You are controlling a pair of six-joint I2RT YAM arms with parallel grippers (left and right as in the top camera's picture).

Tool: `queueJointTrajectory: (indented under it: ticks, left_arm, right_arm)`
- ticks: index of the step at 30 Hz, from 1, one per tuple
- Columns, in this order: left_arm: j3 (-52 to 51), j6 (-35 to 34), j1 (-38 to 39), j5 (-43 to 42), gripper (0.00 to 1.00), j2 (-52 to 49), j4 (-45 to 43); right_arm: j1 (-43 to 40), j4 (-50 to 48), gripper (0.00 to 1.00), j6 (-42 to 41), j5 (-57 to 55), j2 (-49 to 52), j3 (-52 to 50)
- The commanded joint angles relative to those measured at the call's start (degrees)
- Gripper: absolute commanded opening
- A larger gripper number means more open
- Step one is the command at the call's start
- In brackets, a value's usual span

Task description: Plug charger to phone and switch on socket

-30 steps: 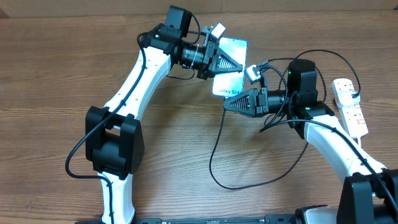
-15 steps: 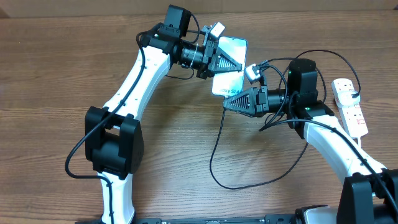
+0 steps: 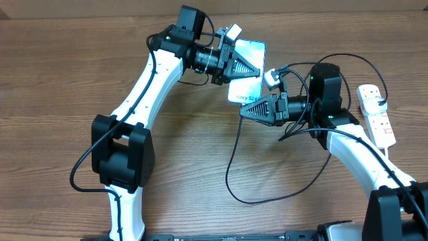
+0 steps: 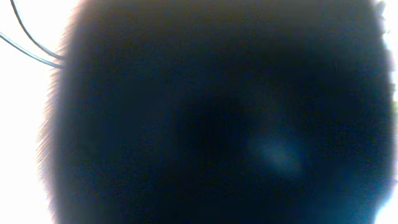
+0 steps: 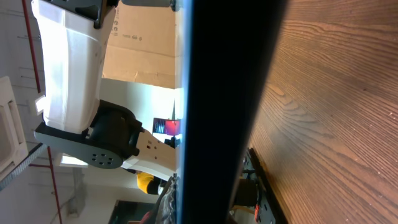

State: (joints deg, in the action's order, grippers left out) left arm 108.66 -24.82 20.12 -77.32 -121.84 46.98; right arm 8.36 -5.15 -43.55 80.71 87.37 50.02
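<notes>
Clamping the slim rectangular phone [image 3: 250, 50], left hand [image 3: 258, 72]; right hand [image 3: 243, 112] pinches thin black charger [image 3: 227, 167].

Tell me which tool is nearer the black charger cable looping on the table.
Right. The right tool is at the charger's upper end, with the cable dropping from its tips. The left tool is farther back, on the phone's upper part, away from the cable.

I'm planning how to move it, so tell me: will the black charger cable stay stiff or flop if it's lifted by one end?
Probably floppy: the charger cable runs from the right gripper into a wide loose loop on the table. It looks thin, so likely light, and the loop would probably drag along rather than hold shape.
</notes>
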Motion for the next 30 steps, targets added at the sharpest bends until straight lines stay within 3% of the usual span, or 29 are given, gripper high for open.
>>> queueJointTrajectory:
  ticks: [1,7,8,11,12,30]
  left_arm:
    - [-0.5,3.0,3.0,-0.6,0.04,1.5,2.4]
    - [-0.5,3.0,3.1,0.0,0.04,1.5,2.6]
    - [-0.5,3.0,3.1,0.0,0.04,1.5,2.6]
    - [-0.5,3.0,3.1,1.0,0.04,1.5,2.6]
    - [-0.5,3.0,3.1,1.7,0.04,1.5,2.6]
    - [-0.6,6.8,1.2,8.5,0.04,1.5,7.5]
  right_arm:
    - [-1.4,-2.3,0.03,-0.2,-10.3,-0.6,1.8]
    - [-1.4,-2.6,0.03,-1.4,-11.6,-0.6,1.8]
    - [-1.4,-2.6,0.12,-1.4,-11.6,-0.6,1.8]
    - [-1.4,-3.2,0.95,-1.4,-11.6,-0.6,1.7]
    - [-1.4,-3.5,1.00,-1.4,-11.6,-0.6,1.8]
    - [-2.4,-2.6,1.00,3.1,-13.6,-0.6,1.7]
